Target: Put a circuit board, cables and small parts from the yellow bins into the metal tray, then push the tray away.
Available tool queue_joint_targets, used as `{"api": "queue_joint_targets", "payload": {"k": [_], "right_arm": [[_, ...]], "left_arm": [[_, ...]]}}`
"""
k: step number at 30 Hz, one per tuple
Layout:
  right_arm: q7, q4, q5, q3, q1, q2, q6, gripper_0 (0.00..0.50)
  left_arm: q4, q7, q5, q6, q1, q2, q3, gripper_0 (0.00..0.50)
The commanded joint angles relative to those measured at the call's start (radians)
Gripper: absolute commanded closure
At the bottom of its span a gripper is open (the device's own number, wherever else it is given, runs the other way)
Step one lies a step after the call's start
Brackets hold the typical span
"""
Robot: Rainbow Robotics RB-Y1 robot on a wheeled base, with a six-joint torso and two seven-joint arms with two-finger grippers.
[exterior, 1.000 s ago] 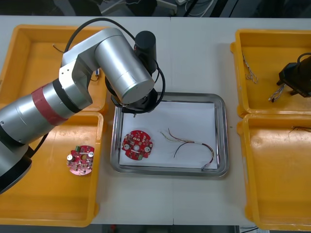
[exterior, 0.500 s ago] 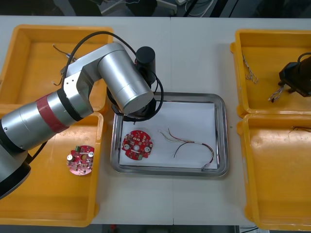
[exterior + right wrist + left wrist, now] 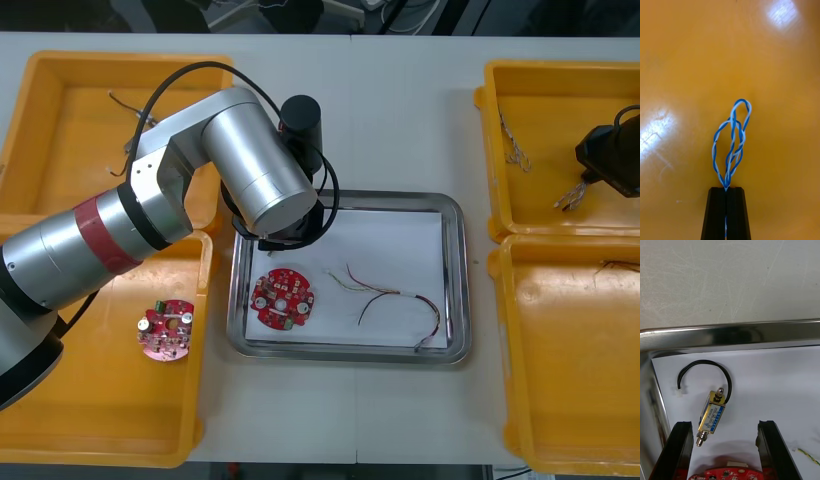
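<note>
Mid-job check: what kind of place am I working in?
Probably an electronics kitting bench: yellow bins flank a metal tray holding a circuit board; the left gripper hangs open over it, the right gripper pinches a blue and white cable.

- You're in an electronics workshop: yellow bins point(image 3: 60, 150) flank the metal tray point(image 3: 462, 280) on a light counter point(image 3: 400, 110).
- A red circuit board point(image 3: 283, 298) lies in the tray.

Left claw point(image 3: 725, 423) hangs with fingers spread wide; right claw point(image 3: 726, 189) is pinched tight.
</note>
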Motion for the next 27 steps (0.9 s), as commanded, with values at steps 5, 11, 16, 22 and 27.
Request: {"api": "queue_joint_targets", "payload": {"k": [5, 11, 16, 22, 27], "right_arm": [[0.02, -0.209, 0.02, 0.003, 0.038, -0.025, 0.217, 0.5], [0.023, -0.312, 0.022, 0.0, 0.039, -0.037, 0.327, 0.5], [0.029, -0.398, 0.022, -0.014, 0.049, -0.043, 0.419, 0.5], [0.031, -0.568, 0.009, -0.034, 0.101, -0.053, 0.557, 0.5], [0.034, -0.737, -0.006, -0.045, 0.157, -0.057, 0.676, 0.5]], "left_arm": [[-0.086, 0.088, 0.026, 0.015, 0.003, 0.009, 0.051, 0.0], [-0.152, 0.065, 0.07, 0.107, -0.014, 0.041, 0.129, 0.0], [-0.175, 0.043, 0.15, 0.159, -0.048, 0.099, 0.174, 0.0], [-0.175, 0.014, 0.248, 0.184, -0.088, 0.192, 0.226, 0.0], [-0.137, -0.084, 0.329, 0.184, -0.089, 0.268, 0.275, 0.0]]}}
